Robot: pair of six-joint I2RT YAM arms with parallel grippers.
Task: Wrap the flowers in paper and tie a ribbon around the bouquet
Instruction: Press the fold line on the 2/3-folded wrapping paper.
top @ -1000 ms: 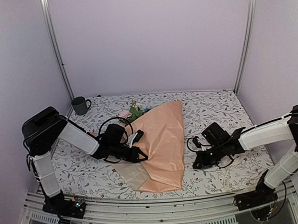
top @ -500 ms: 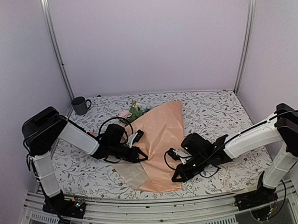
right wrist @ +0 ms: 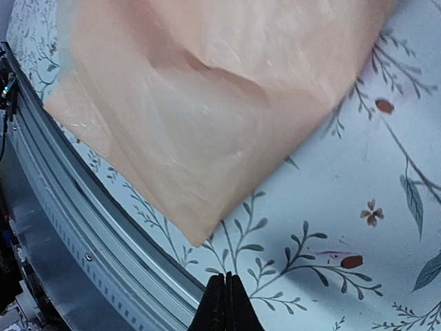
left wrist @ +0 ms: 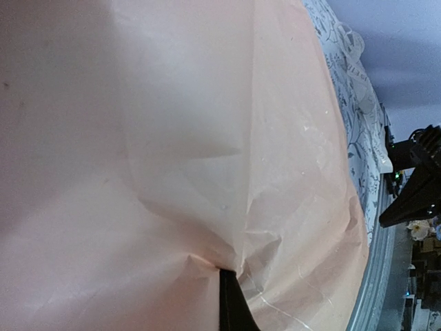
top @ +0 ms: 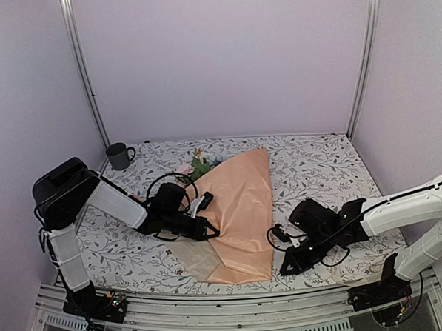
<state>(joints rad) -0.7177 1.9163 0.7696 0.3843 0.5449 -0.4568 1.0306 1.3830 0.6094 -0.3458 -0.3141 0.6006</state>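
So the paper (top: 241, 201) is a big, thin peach-orange sheet lying across the middle of the table, folded over itself into a long wedge, narrow at the far end and wide toward the front edge. Up close it's semi-sheer and crinkly, with soft creases, and you can see where the layers overlap because the colour goes deeper there. The flowers (top: 196, 167) poke out from under its far-left corner, just a bit of pink bloom and green leaves; the stems are hidden under the sheet.

The left gripper (top: 213, 232) sits at the sheet's left edge with its jaws squeezed together, and the paper puckers right at the black tip, so it looks pinched on a fold.

The right gripper (right wrist: 224, 279) is closed too, with its fingers pressed into one thin black point and nothing between them. It's low over the tablecloth (top: 317, 168), a pale matte fabric with a leafy sprig print, just off the paper's near-right corner and not touching it. The ribbed metal rail (right wrist: 69, 227) runs right beside it.

There's a dark grey mug (top: 118, 155) at the far-left corner
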